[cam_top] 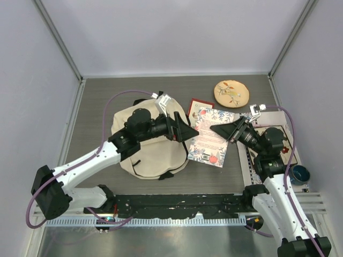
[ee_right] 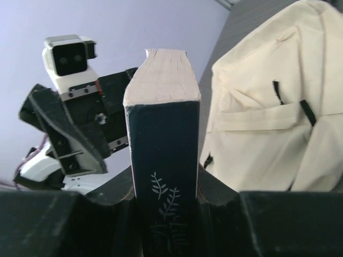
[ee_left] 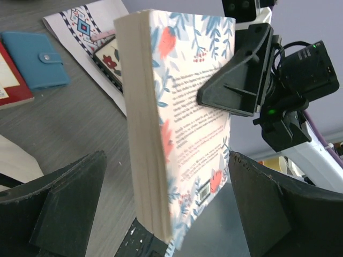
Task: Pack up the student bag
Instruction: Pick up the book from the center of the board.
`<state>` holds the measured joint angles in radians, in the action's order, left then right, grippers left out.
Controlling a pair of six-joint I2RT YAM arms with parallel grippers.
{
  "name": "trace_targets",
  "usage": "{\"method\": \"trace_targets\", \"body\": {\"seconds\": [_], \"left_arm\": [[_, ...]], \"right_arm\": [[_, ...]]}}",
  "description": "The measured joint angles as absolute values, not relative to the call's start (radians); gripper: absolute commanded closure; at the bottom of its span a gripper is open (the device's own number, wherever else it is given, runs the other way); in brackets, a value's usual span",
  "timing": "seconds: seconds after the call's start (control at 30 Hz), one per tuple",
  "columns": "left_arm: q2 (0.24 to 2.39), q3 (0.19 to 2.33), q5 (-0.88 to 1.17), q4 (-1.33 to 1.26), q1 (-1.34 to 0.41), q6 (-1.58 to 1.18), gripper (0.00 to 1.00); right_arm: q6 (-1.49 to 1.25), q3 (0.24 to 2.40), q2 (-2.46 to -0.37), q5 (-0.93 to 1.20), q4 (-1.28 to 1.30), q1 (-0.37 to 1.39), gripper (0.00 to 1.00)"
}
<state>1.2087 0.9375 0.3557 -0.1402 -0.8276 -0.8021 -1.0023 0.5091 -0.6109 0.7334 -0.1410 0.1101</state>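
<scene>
The student bag (cam_top: pixel 153 158) lay flat on the table (cam_top: pixel 214 85), left of centre, beneath the left arm. Just right of it, the right claw (ee_right: pixel 166 214) pinched a floral book (cam_top: pixel 209 142) at its spine. The left claw (ee_left: pixel 169 198) stood spread wide on either side of that book, clear of it. Farther back lay a red book (cam_top: pixel 196 105) and a round embroidered disc (cam_top: pixel 231 93).
</scene>
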Motion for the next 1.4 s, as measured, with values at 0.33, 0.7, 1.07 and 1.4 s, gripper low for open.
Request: {"method": "trace_targets", "body": {"seconds": [0.33, 0.7, 1.07, 1.4], "left_arm": [[1.315, 0.936, 0.419, -0.332, -0.778, -0.861, 0.00], [1.412, 0.944, 0.590, -0.599, -0.776, -0.974, 0.14], [1.417, 0.944, 0.624, -0.671, -0.770, -1.023, 0.60], [1.435, 0.944, 0.645, -0.661, -0.765, -1.034, 1.00]], "right_arm": [[-1.205, 0.477, -0.657, 0.846, -0.451, 0.110, 0.99], [-1.264, 0.465, -0.693, 0.930, -0.583, 0.110, 0.99], [-1.255, 0.458, -0.700, 0.961, -0.587, 0.110, 0.97], [-1.145, 0.473, -0.707, 0.936, -0.448, 0.110, 0.21]]}}
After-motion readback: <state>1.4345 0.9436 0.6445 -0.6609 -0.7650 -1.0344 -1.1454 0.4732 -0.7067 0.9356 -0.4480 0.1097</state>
